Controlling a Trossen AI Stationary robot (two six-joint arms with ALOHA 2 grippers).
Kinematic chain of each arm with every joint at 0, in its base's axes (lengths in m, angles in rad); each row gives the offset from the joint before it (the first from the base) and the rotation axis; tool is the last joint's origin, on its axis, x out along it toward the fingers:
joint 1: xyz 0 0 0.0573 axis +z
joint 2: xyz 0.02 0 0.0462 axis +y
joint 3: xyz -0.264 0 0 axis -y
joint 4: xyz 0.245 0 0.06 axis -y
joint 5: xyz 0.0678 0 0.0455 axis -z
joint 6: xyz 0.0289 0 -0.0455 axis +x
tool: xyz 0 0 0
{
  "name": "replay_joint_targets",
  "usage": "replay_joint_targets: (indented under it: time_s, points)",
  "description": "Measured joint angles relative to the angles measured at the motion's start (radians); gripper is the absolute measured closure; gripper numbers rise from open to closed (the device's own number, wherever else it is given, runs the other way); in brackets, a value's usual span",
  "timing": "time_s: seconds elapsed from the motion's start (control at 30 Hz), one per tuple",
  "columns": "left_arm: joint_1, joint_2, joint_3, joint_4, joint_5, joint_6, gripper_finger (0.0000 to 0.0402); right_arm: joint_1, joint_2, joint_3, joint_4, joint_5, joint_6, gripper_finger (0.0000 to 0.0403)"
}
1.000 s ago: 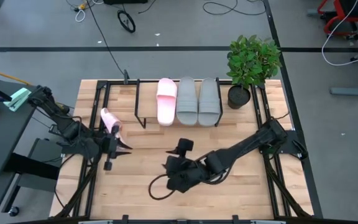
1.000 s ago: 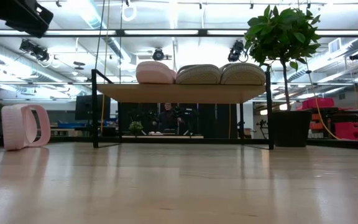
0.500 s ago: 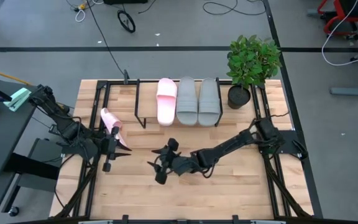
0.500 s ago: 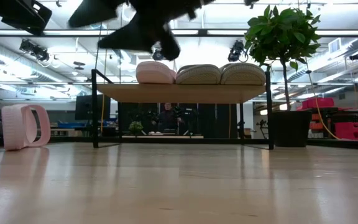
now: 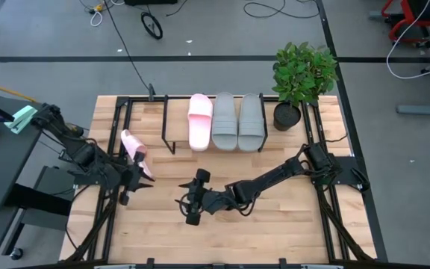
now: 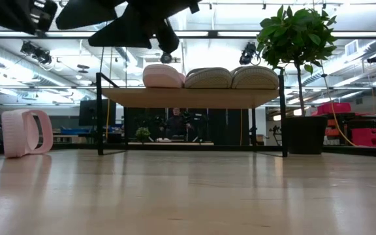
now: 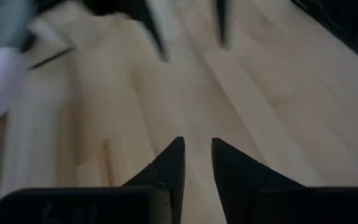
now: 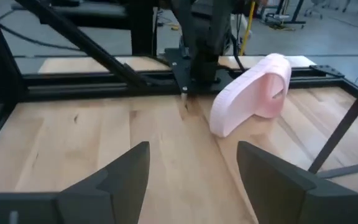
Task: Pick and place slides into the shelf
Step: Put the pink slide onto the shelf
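Slides: three on shelf (image 5: 172,124), one pink slide (image 5: 132,145) on table

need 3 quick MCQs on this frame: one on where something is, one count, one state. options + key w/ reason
1. Where is the loose pink slide?
A. flat on the shelf
B. on its side on the table, left of the shelf
C. beside the plant pot

2. How many slides sit on the shelf?
A. two
B. three
C. four

3. How is the right gripper?
A. open, holding nothing
B. shut on a grey slide
C. shut on the plant

Key:
1 B: the pink slide stands on edge on the table, left of the shelf.
2 B: one pink slide on the shelf and two grey slides lie side by side there.
3 A: the right gripper shows spread fingers with only bare wood between them.
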Motion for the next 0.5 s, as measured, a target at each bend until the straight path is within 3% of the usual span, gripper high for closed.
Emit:
replay_joint_targets:
  time_s: [0.13,0.23,0.5]
  points:
    - [0.057,0.088,0.081,-0.142,0.113,0.101,0.0292,0.0,0.0,0.0,-0.05,-0.036,0.003,0.0156]
    - [0.103,0.181,0.142,-0.302,0.128,0.108,0.0273,0.001,0.0,0.0,-0.086,-0.043,0.005,0.0156]
    - [0.206,0.451,0.24,-0.5,0.213,0.111,0.023,0.001,0.0,0.0,-0.115,-0.074,0.017,0.0156]
